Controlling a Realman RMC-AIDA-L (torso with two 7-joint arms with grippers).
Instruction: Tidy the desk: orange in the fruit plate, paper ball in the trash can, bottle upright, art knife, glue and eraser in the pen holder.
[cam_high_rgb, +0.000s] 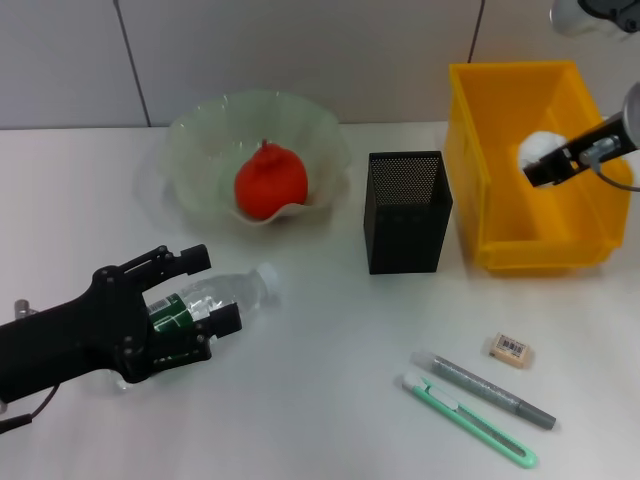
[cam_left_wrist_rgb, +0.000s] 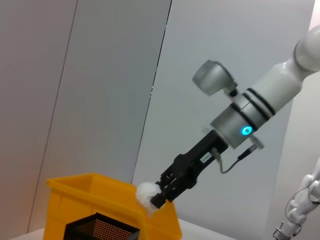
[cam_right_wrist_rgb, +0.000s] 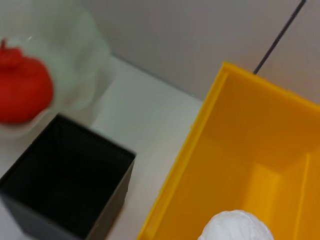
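Over by the far right corner of the surface (cam_high_rgb: 300, 400), the right pincer (cam_high_rgb: 538, 168) is clenched on the paper ball (cam_high_rgb: 540, 148), holding it above the open yellow trash can (cam_high_rgb: 480, 170). Meanwhile, the left pincer (cam_high_rgb: 195, 295) near the left edge is closed around the bottle (cam_high_rgb: 225, 300), which lies on its side with its cap toward the middle. The orange (cam_high_rgb: 270, 180) sits in the fruit plate (cam_high_rgb: 200, 140) at the far edge, and the black mesh pen holder (cam_high_rgb: 405, 212) stands between plate and trash can. Toward the near right corner lie the eraser (cam_high_rgb: 511, 350), the glue (cam_high_rgb: 485, 388) and the green art knife (cam_high_rgb: 468, 418), the last two just beside each other.
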